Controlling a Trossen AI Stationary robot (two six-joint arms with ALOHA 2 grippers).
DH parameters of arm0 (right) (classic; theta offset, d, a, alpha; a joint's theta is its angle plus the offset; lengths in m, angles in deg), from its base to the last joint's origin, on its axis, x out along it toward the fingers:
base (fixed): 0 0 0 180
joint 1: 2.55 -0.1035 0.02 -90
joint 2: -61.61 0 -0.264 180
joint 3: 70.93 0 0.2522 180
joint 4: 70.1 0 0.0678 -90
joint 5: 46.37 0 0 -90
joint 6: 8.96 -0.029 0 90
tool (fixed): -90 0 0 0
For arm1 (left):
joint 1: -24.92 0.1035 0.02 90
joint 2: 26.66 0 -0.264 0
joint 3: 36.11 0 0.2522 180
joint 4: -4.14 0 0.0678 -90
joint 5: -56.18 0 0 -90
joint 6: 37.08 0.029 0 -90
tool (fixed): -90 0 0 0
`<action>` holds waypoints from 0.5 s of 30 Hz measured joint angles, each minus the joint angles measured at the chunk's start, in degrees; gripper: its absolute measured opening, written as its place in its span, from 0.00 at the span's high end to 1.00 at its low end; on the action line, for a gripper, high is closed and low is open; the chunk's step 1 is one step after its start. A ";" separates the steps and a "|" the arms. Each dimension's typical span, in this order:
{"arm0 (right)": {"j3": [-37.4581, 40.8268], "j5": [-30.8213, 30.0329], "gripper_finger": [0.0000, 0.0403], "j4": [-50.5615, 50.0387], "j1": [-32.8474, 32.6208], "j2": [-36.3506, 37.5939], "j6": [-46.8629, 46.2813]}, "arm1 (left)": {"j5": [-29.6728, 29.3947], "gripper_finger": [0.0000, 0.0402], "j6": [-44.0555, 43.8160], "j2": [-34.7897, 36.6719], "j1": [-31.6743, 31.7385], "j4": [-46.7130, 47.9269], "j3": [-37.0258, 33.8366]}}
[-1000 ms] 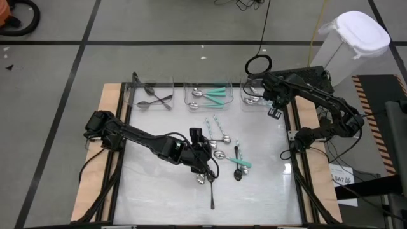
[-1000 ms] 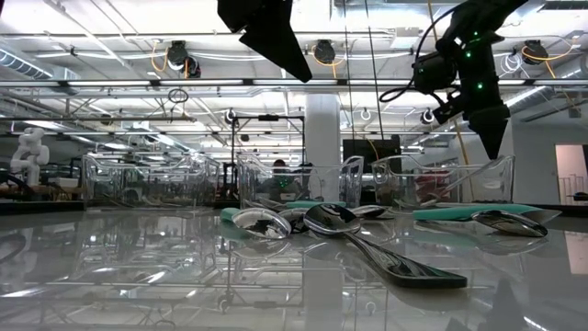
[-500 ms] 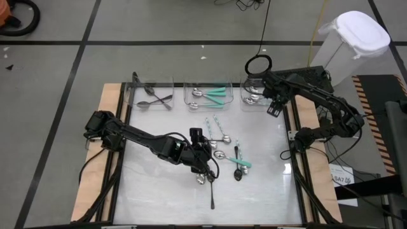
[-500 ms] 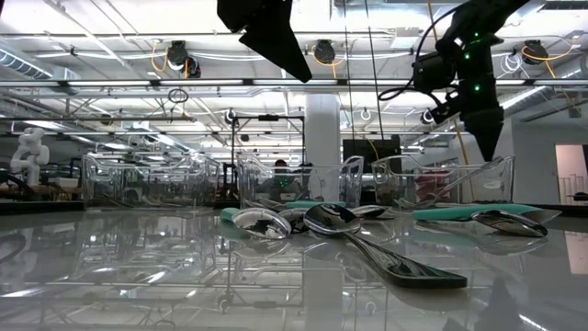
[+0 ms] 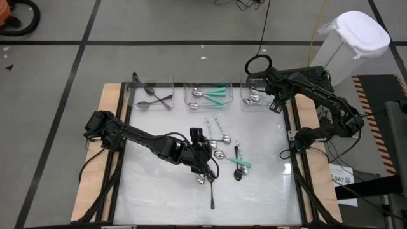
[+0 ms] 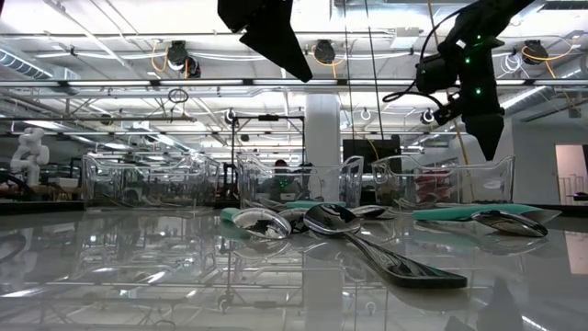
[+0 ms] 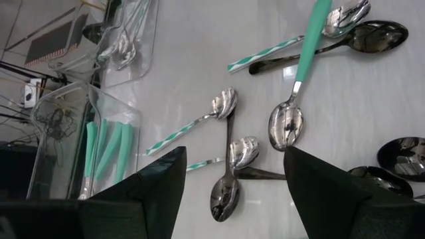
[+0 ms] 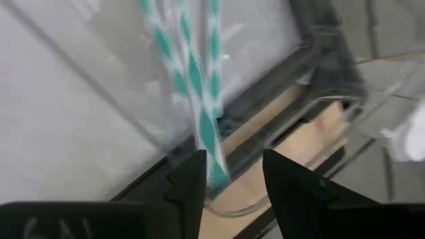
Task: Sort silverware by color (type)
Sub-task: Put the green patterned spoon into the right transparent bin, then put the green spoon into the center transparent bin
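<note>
Along the far edge of the white table [image 5: 152,197], three clear plastic bins stand in a row. Seen from above, the left bin [image 5: 151,95] holds dark spoons, the middle bin [image 5: 208,94] holds spoons with solid teal handles, and the right bin [image 5: 255,97] holds spoons with teal-and-white striped handles [image 8: 192,73].

Over the right bin's near right corner hangs the right gripper [image 5: 275,105], close to the table's right edge. Its fingers stand apart, with a striped handle lying between them inside the bin; whether they touch it cannot be told.

Near the middle of the table, the left gripper [image 5: 205,173] hovers with fingers wide apart, holding nothing. Beside it lies a loose cluster of unsorted silverware [image 5: 224,147]: striped-handled spoons [image 7: 199,123], a teal-handled spoon [image 7: 299,79] and dark spoons [image 7: 372,36], some crossing one another. One dark utensil [image 5: 212,194] reaches nearer the front edge.

Bare tabletop opens on the left and front sides.
</note>
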 joint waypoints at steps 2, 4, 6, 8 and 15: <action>0.00 -0.71 0.65 0.18 0.00 0.00 0.02 | 0.00 0.37 0.09 -0.02 0.00 -0.11 -0.01; 0.00 -0.73 0.65 0.12 0.00 0.00 -0.01 | -0.01 0.37 0.22 -0.01 0.00 -0.22 -0.02; 0.00 -0.73 0.65 0.12 0.00 0.00 -0.01 | 0.00 0.37 0.29 -0.02 0.00 -0.22 -0.02; 0.00 -0.71 0.65 0.19 0.00 0.00 -0.03 | 0.00 0.37 0.28 -0.02 0.00 -0.20 -0.01; 0.00 11.74 0.65 0.17 -2.73 2.53 -4.26 | -0.01 0.37 0.29 -0.02 0.00 -0.18 -0.01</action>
